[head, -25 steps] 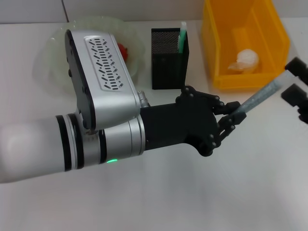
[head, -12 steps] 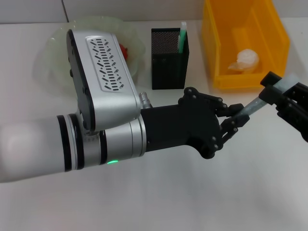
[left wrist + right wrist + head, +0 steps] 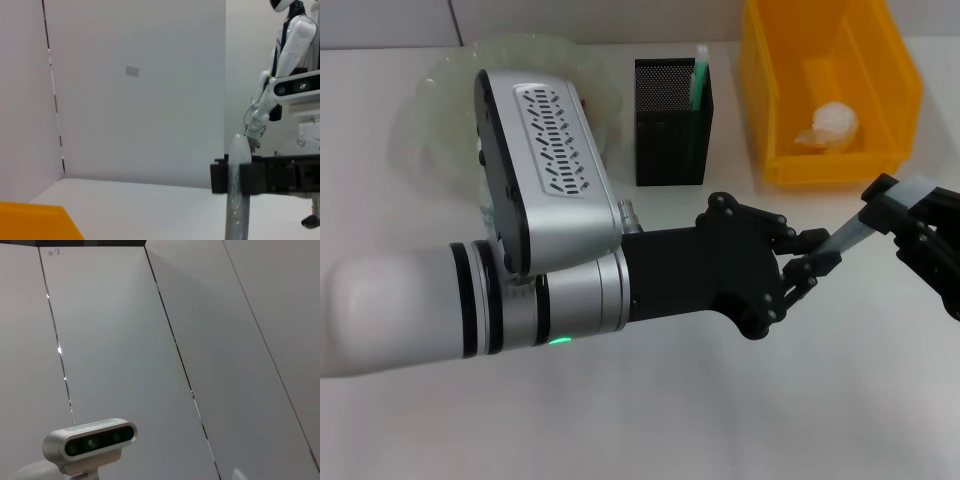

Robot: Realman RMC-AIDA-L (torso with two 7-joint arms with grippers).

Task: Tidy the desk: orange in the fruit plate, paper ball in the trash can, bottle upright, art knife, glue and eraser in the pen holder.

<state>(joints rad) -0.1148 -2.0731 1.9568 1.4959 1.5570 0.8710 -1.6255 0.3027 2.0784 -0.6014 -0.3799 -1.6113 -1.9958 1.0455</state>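
A: Item one, the glue stick?

B: I log the glue (image 3: 844, 238) as a grey stick slanting across the right-centre of the head frame. My left gripper (image 3: 807, 258) has its fingertips pinched on the lower end; my right gripper (image 3: 912, 212), at the right edge, is clamped around the upper end. In the left wrist view the glue (image 3: 237, 200) stands near the lower right, with the right gripper's black body crossing it.

A: Containers?

B: Pen holder (image 3: 671, 140), top centre, with the art knife (image 3: 698, 78) standing in its right corner. Trash can (image 3: 784, 110), upper right, with the paper ball (image 3: 830, 126) inside on its floor. Fruit plate (image 3: 435, 90), upper left, largely behind my left arm; I cannot see what it holds.

A: Right wrist camera?

B: Wall panels and a camera head only.
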